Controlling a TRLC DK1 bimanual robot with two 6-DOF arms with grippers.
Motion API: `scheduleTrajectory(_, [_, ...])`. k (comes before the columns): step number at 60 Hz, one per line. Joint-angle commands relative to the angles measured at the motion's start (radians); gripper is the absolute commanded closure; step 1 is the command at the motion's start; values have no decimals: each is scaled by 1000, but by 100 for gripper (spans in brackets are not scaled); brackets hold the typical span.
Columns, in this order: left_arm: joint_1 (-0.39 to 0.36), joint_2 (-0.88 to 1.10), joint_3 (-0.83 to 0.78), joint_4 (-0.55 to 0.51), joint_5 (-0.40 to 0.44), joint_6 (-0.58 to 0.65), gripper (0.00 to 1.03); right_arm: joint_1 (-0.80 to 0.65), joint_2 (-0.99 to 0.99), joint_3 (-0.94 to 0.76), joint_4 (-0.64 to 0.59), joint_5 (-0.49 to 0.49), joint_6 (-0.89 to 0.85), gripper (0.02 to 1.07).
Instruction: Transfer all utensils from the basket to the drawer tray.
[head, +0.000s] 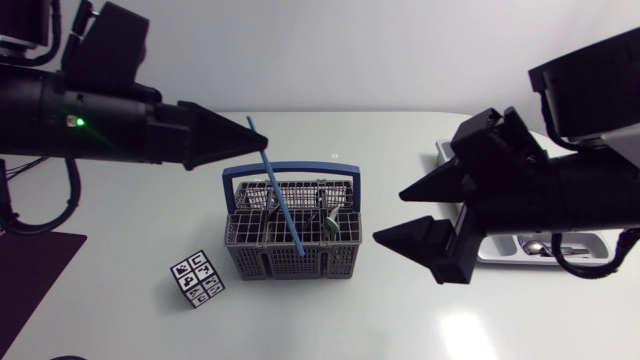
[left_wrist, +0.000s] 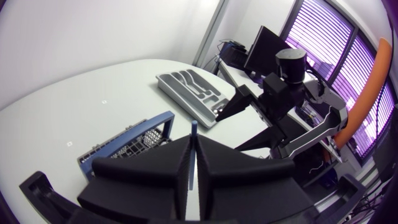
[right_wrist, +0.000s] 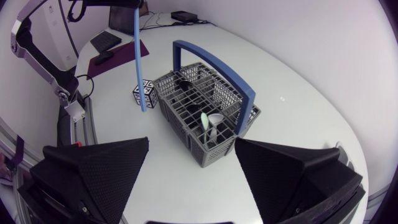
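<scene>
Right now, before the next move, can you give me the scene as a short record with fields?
Left pincer: shut on the blue stick, raised over the basket
Right pincer: open, empty, beside the basket
Basket contents: a pale green utensil, a whitish spoon and dark utensils
Drawer tray: under the right arm, a spoon in it
Other: marker cube near the basket

Quick count: one basket (head: 290, 250), one drawer tray (head: 598, 247), one blue utensil (head: 281, 201), one pale green utensil (head: 331, 226), one whitish spoon, plus a few dark ones (right_wrist: 181, 81) in the basket I honestly can't count, one silvery piece (head: 536, 245) in the tray, one patterned cube (head: 197, 279), one dark mat (head: 30, 275)
</scene>
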Motion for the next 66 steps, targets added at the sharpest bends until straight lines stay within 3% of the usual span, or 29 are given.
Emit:
scheduleTrajectory(1, [-33, 49, 10, 14, 30, -33, 100, 26, 45, 39, -6, -29, 36, 7])
scheduleTrajectory(6, [-46, 89, 20, 37, 53, -48, 100, 54, 84, 63, 2, -54, 45, 13])
scheduleTrajectory(28, [-89, 170, 49, 114, 99, -94, 100, 78, 219, 132, 0, -129, 56, 18])
scheduleTrajectory(52, [-89, 211, 75, 117, 104, -102, 100, 130, 274, 155, 30, -138, 54, 75])
scheduleTrajectory(66, [-84, 216, 80, 119, 115, -106, 100, 138, 292, 152, 42, -129, 56, 92])
